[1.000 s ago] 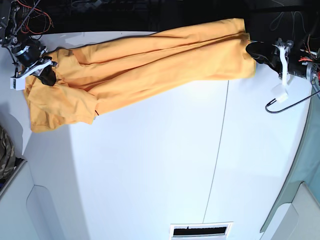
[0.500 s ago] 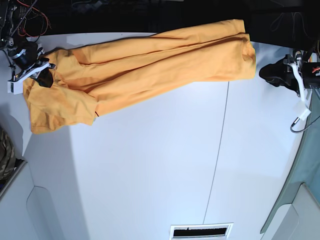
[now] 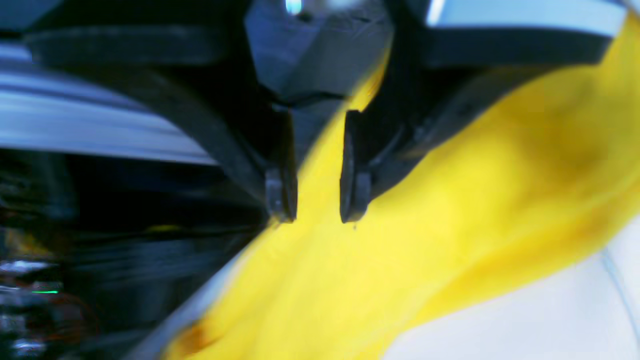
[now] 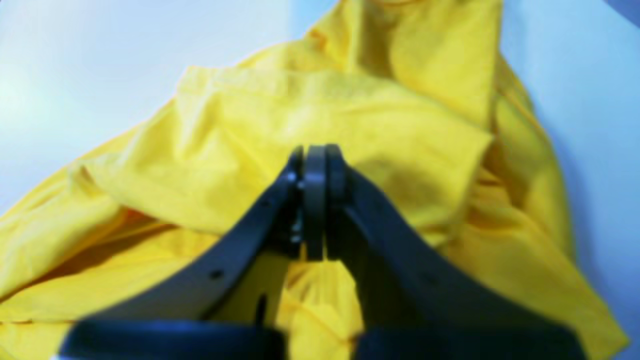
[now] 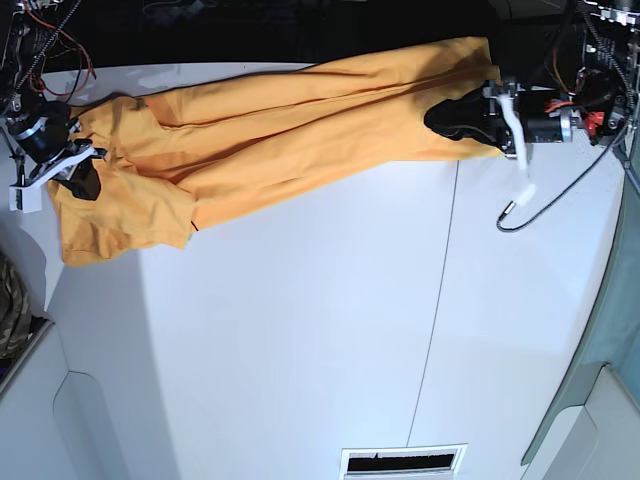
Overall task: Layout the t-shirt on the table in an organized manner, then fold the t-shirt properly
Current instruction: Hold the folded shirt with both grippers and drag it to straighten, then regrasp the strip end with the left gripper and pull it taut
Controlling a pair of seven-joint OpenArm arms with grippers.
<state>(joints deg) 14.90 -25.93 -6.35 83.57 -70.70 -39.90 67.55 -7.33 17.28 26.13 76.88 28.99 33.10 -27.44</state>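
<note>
The orange-yellow t-shirt (image 5: pixel 280 140) lies bunched lengthwise in a long band across the far part of the white table (image 5: pixel 300 330). At the band's right end my left gripper (image 5: pixel 432 118) reaches in over the cloth. In the blurred left wrist view its jaws (image 3: pixel 317 202) stand apart, and the t-shirt (image 3: pixel 450 210) shows in the gap and below it. At the band's left end my right gripper (image 5: pixel 85 185) is over the sleeve area. Its fingers (image 4: pixel 315 155) are pressed together above the t-shirt (image 4: pixel 300 110).
A thin dark seam (image 5: pixel 435 320) runs down the table. Camouflage fabric (image 5: pixel 10 300) shows at the left edge. A black cable with a hook (image 5: pixel 540 195) hangs under the left arm. A slotted white vent (image 5: pixel 400 462) sits at the near edge.
My left gripper drew right, off the shirt, then came back over its right end with the jaws narrower. My right gripper rose and shifted a little, while the shirt's left end stayed in place.
</note>
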